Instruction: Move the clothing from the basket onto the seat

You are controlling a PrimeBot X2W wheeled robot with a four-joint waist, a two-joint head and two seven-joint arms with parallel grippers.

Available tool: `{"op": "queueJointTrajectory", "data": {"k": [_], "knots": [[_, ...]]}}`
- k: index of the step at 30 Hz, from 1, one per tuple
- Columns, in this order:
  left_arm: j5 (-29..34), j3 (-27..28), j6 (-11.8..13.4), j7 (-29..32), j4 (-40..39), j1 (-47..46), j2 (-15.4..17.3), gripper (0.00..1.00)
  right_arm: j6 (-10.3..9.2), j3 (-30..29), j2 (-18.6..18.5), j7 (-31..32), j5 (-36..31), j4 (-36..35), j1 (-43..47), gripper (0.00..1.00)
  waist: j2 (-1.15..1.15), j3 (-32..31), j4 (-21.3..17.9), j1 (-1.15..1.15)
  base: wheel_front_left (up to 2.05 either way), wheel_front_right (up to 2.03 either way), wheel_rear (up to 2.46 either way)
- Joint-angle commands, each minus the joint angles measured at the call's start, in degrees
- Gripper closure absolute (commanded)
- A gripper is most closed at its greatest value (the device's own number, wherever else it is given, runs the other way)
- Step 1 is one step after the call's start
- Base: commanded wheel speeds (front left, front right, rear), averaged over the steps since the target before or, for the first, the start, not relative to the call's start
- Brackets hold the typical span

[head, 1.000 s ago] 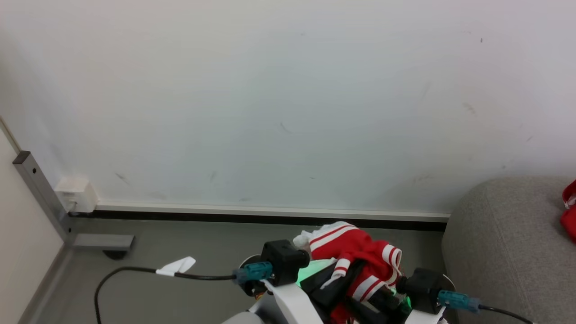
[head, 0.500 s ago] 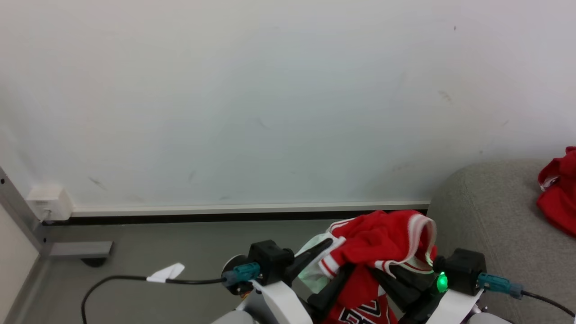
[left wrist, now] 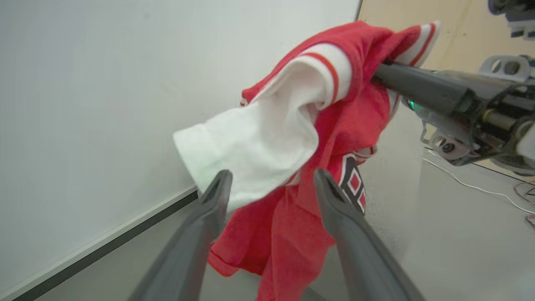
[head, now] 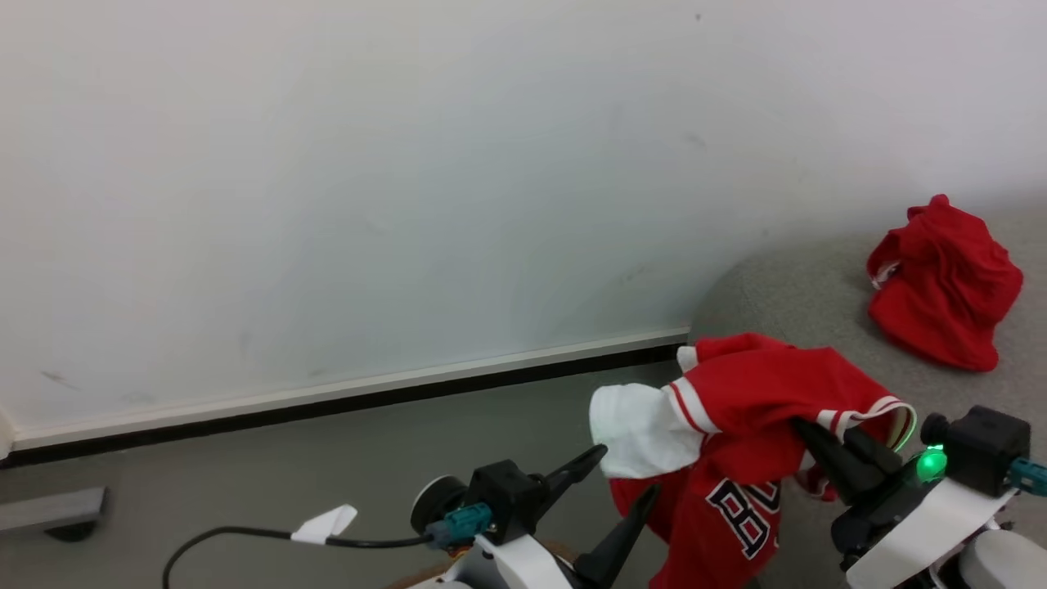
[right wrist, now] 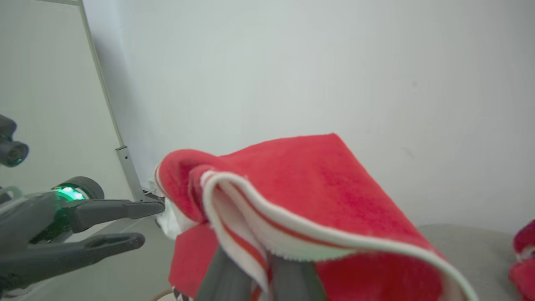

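A red garment point(head: 761, 384) with white trim, a white sleeve and black lettering hangs from my right gripper point(head: 806, 429), which is shut on its striped edge in front of the grey seat's left end. In the right wrist view the garment point(right wrist: 317, 184) drapes over that gripper's fingers point(right wrist: 221, 271). My left gripper point(head: 628, 469) stands open beside the white sleeve point(left wrist: 259, 138), and its fingertips point(left wrist: 319, 173) hold nothing. A second red garment point(head: 941, 282) lies crumpled on the seat near the wall. A bit of the basket's brown rim shows behind my left gripper.
A pale wall with a white and black skirting point(head: 352, 397) runs behind the grey floor. A black cable with a white tag point(head: 327, 523) hangs from my left gripper's camera at the lower left, near a grey metal foot point(head: 49, 507).
The head view has swung right, so more of the seat shows. My right gripper has carried the garment up and right toward the seat, and it now hangs clear of my left gripper's open fingers.
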Motion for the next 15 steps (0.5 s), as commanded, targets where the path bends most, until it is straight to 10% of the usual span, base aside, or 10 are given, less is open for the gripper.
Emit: {"op": "queueJointTrajectory", "data": {"k": [1, 15], "knots": [[0.84, -0.06, -0.34, -0.83, 0.33, 0.07, -0.36, 0.0, -0.12, -1.74, -1.09, -0.17, -0.68, -0.35, 1.17, 1.0, 0.0, 0.63, -2.77, 0.0, 0.0, 0.0, 0.0], [2.4, -1.08, -2.08, -1.79, 2.66, -1.45, -3.35, 0.0, -0.12, -12.29, -4.17, -0.18, -1.43, -1.37, 6.24, 1.0, 0.0, 1.58, -10.51, 0.0, 0.0, 0.0, 0.0]]}}
